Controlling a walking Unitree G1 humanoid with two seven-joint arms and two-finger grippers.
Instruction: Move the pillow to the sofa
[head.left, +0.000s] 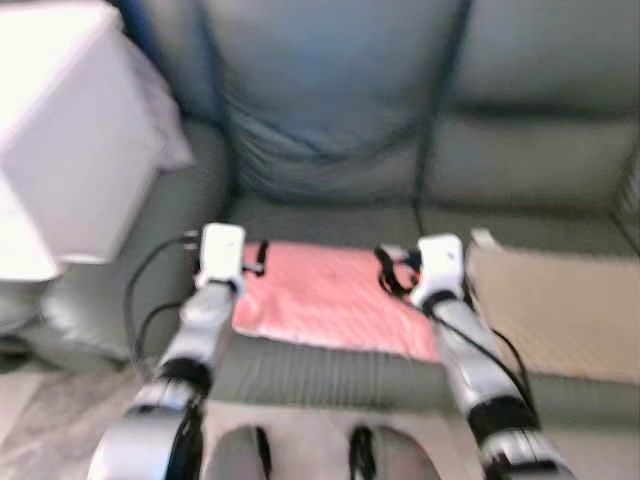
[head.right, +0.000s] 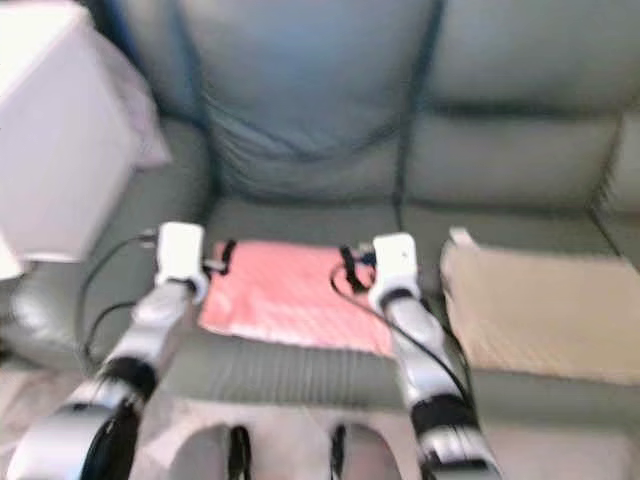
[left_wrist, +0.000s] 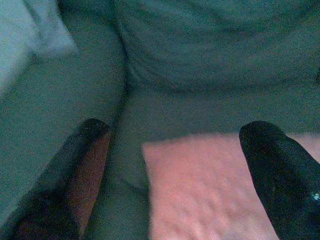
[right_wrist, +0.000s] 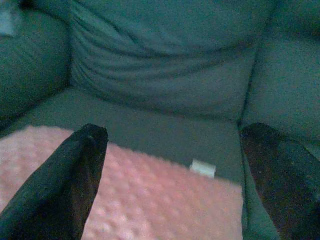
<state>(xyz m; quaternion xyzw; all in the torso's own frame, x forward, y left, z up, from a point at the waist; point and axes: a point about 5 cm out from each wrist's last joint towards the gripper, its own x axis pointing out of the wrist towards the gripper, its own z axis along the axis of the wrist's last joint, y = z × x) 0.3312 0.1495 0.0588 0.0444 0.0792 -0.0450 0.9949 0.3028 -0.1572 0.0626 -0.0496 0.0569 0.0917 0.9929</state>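
Note:
A flat pink pillow (head.left: 325, 296) lies on the left seat of the grey-green sofa (head.left: 340, 150), reaching to the seat's front edge. My left gripper (left_wrist: 175, 150) is open over the pillow's left corner (left_wrist: 200, 185), fingers wide apart and nothing between them. My right gripper (right_wrist: 172, 150) is open over the pillow's right side (right_wrist: 150, 200), near a small white tag (right_wrist: 203, 168). In the eye views both wrists (head.left: 222, 255) (head.left: 440, 262) flank the pillow at its two side edges.
A beige cushion (head.left: 555, 310) lies on the sofa seat to the right. A white box-shaped object (head.left: 70, 140) stands over the sofa's left armrest. The floor in front of the sofa (head.left: 300, 440) shows below, between my arms.

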